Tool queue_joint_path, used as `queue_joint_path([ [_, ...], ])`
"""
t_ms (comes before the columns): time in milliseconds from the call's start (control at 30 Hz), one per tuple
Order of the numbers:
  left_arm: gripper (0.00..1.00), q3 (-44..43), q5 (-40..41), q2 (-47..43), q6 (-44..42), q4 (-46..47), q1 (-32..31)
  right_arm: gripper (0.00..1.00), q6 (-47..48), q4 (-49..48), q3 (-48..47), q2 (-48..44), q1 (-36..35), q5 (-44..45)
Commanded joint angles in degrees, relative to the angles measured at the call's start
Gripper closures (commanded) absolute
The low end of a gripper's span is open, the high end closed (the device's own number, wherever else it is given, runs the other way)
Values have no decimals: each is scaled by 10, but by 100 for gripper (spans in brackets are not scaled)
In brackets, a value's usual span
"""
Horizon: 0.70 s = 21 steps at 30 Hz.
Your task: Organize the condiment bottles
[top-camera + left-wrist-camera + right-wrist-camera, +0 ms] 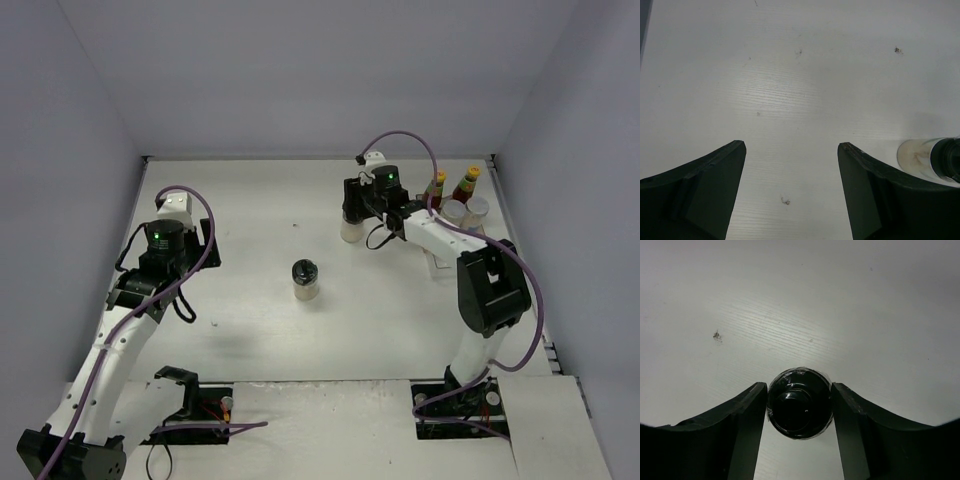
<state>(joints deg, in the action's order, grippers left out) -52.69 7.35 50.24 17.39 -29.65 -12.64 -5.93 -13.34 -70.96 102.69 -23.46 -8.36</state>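
My right gripper (353, 212) (799, 388) stands over a black-lidded pale jar (351, 230) at the back of the table, its two fingers pressed against opposite sides of the black lid (800, 405). A second black-lidded pale jar (306, 280) (921, 157) stands alone mid-table. Two red sauce bottles with yellow caps (436, 186) (466, 185) and two silver-lidded shakers (455, 211) (478, 208) stand together at the back right. My left gripper (203, 243) (791, 145) hangs open over bare table at the left, with nothing between its fingers.
A clear plastic organizer (441, 262) sits under the right arm's forearm, in front of the grouped bottles. Grey walls close in the table on the left, back and right. Cables loop above both wrists.
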Motion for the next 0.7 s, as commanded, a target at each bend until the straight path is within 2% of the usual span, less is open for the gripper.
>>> queue_joint_path([
  [0, 26, -16, 2, -4, 7, 36, 4, 47, 11, -54, -30, -1, -8, 11],
  [233, 26, -17, 1, -4, 7, 36, 3, 81, 18, -51, -11, -14, -13, 45],
  [367, 26, -17, 0, -6, 7, 36, 3, 96, 17, -48, 19, -50, -13, 69],
  [433, 26, -17, -1, -6, 7, 36, 4, 100, 14, -34, 29, -79, -13, 84],
  [667, 26, -17, -3, -6, 8, 37, 3, 100, 11, 18, 72, -182, -7, 166],
])
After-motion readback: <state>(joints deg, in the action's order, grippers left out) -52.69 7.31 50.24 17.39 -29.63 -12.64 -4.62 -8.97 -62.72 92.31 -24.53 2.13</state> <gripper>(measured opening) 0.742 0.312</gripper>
